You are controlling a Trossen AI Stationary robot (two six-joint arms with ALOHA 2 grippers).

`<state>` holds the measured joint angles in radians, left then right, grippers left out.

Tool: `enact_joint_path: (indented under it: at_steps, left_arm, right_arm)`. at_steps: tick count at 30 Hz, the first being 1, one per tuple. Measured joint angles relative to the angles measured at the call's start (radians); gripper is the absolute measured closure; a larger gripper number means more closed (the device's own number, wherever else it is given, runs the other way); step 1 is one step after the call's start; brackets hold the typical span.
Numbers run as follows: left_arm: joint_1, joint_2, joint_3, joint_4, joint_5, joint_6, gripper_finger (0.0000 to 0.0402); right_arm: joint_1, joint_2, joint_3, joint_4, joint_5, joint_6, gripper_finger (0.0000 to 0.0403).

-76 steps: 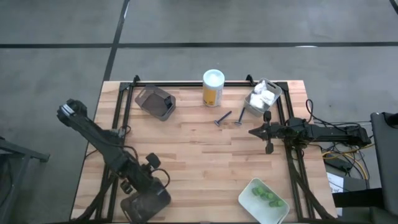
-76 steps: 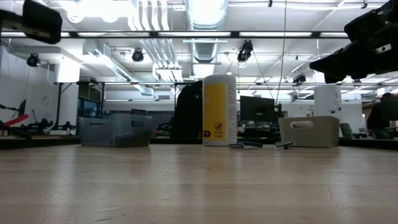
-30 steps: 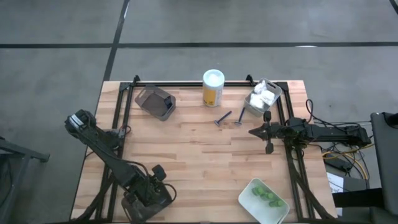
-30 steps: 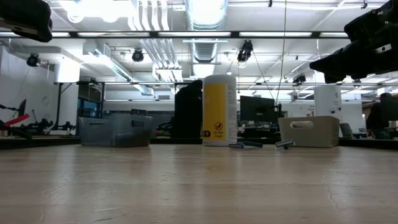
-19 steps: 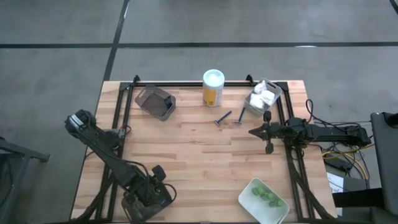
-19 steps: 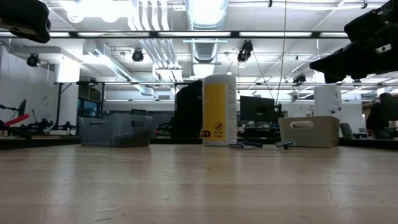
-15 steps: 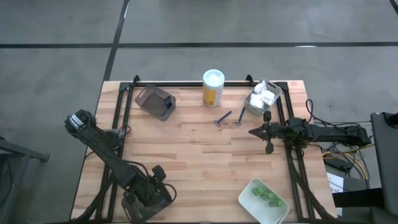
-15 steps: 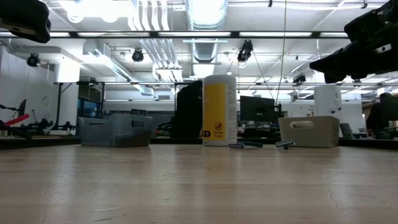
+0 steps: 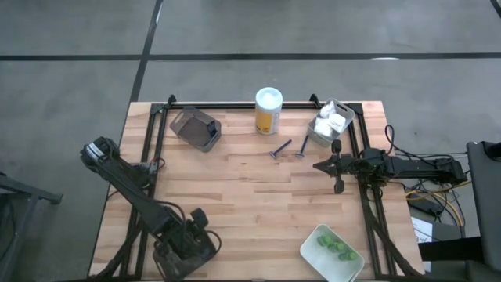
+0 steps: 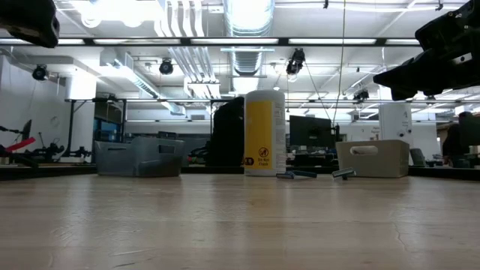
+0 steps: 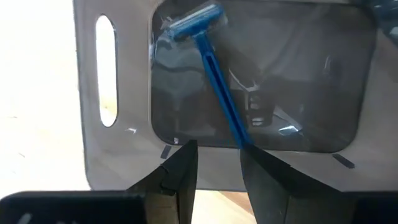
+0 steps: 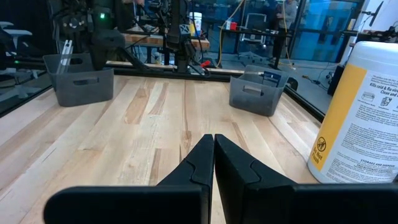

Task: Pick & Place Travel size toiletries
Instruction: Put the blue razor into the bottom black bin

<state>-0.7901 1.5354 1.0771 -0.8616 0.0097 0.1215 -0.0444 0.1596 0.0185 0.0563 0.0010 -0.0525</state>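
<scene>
**Blue razor lying in the near-left tray below parted left fingers**

A light butcher-block wooden bench [image 9: 250,196] framed by black rails is seen from above, set on a grey concrete floor; in the low view a workshop room with ceiling strip lights, ducts and monitors is seen beyond it.

Two dark arms are counted. The left arm is stretched to the bench's near-left corner, where the left gripper [image 11: 217,163] is held directly above a dark brown rectangular plastic tray [image 11: 127,162]. The right gripper [image 12: 213,151] is held above the bench's right side, its fingers pressed together on nothing.

Four trays are counted: the dark one under the left gripper, a second dark grey tray [image 9: 196,128] at far left, a pale grey tray [image 9: 321,133] at far right, and a pale white-grey tray [image 9: 317,257] at near right.

One yellow, white-capped cylindrical bottle [image 9: 268,111] is stood upright at the far edge, between the two far trays.

Three razors are counted. A blue-handled razor [image 11: 211,65] is seen lying on the floor of the near-left tray; its handle end is just beside one left finger, and the fingers are parted with nothing gripped. Two dark-handled razors [image 9: 290,147] are lying on the bare bench near the bottle.

Several white lumpy packets [image 9: 332,117] are piled in the far-right tray; an exact count cannot be made. Small green pieces [image 9: 335,246], about four, are seen in the near-right tray.
</scene>
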Motion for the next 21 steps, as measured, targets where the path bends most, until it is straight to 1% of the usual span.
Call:
enact_joint_path:
  at_steps: [8, 11, 15, 21]
  left_arm:
    - [0.002, -0.105, 0.027, -0.087, -0.001, -0.045, 0.0276]
    - [0.008, -0.151, 0.034, -0.087, -0.010, -0.049, 0.0275]
    - [0.029, -0.200, 0.034, -0.080, -0.075, -0.048, 0.0275]
    - [0.082, -0.245, 0.034, -0.061, -0.218, -0.044, 0.0275]
  right_arm:
    - [0.000, 0.000, 0.000, 0.000, 0.000, 0.000, 0.0394]
    - [0.000, 0.000, 0.000, 0.000, 0.000, 0.000, 0.0394]
    - [0.000, 0.000, 0.000, 0.000, 0.000, 0.000, 0.0394]
    - [0.000, 0.000, 0.000, 0.000, 0.000, 0.000, 0.0394]
